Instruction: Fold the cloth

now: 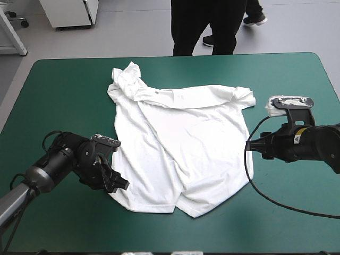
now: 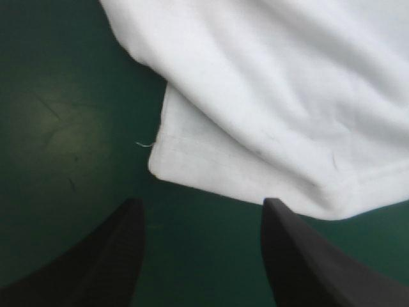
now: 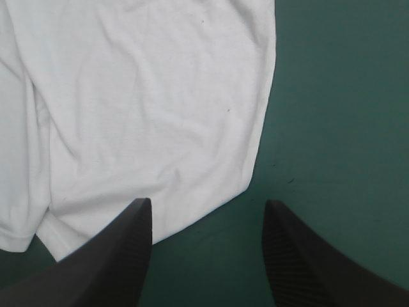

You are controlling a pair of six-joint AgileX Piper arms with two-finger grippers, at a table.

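Bright even light, soft shadows under T-shirt (image 1: 180,138)

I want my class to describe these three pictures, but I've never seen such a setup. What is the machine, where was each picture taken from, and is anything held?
It is a robot with two arms at a table with a teal-green cover. The wide picture looks down from above and behind it. The other two come from wrist cameras, each looking along its own arm's black fingers. A white T-shirt lies spread on the table, rumpled at its far end. The left gripper is at its near left corner, the right gripper beside its right edge. Both are open; nothing is held.
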